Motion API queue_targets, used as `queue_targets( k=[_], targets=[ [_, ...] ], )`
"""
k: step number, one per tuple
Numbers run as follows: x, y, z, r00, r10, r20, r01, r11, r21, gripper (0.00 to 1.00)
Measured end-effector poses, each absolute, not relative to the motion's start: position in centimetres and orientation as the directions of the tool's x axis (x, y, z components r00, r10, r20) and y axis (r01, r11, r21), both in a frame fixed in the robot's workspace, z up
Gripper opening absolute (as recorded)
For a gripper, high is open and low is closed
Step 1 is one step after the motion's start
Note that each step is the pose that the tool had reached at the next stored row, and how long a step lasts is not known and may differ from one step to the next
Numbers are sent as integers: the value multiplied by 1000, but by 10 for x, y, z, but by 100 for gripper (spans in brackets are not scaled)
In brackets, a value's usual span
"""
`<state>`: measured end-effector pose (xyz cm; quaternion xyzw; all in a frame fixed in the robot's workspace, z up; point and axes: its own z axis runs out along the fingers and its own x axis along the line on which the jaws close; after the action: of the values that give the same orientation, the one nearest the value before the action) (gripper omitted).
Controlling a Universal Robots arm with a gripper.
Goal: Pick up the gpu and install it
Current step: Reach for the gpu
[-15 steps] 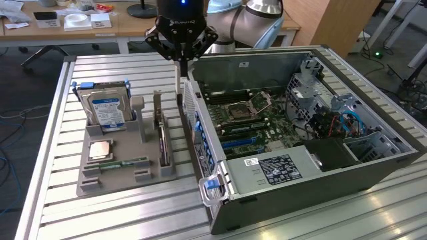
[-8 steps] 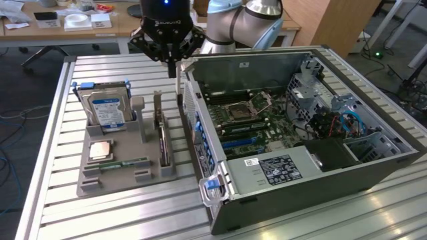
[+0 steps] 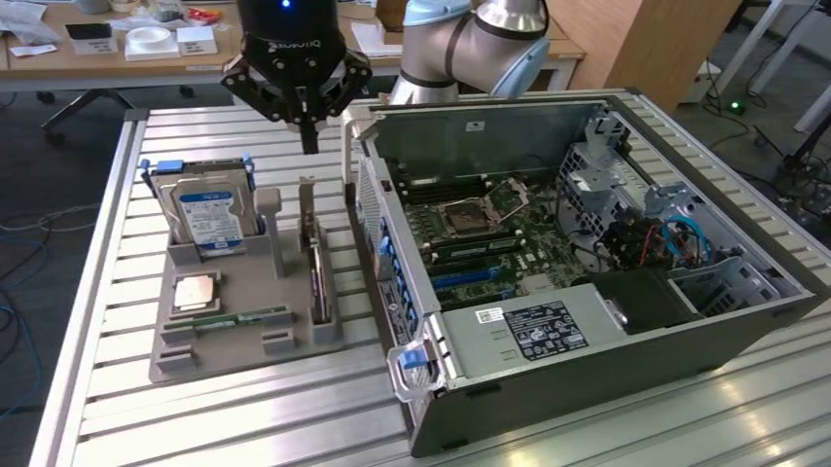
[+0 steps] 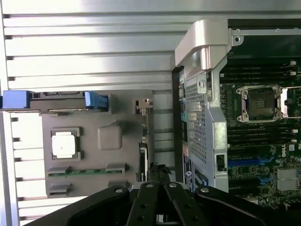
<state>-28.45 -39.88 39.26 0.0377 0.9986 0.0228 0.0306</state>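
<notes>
The gripper (image 3: pixel 309 144) hangs with its fingers pressed together and nothing between them. Below it, well apart, the gpu (image 3: pixel 317 265), not yet lifted, stands on edge in a slot of the grey holder (image 3: pixel 182 362), likely so its upper edge can be pinched from above.

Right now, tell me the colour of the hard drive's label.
Blue and white; the hard drive label shows best in the exterior view.

gripper (image 4: pixel 160 180) fingers pressed together near the gpu (image 4: pixel 143 157) — card stands edge-on in the grey holder (image 4: pixel 94 157), on the holder's side facing the open computer case (image 4: pixel 202 110).
</notes>
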Motion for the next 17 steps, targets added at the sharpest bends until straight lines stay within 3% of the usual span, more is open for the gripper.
queue_targets(
  k=[17],
  targets=[
    [-296,-405,392,-995,77,-59,74,996,48,11]
  ],
)
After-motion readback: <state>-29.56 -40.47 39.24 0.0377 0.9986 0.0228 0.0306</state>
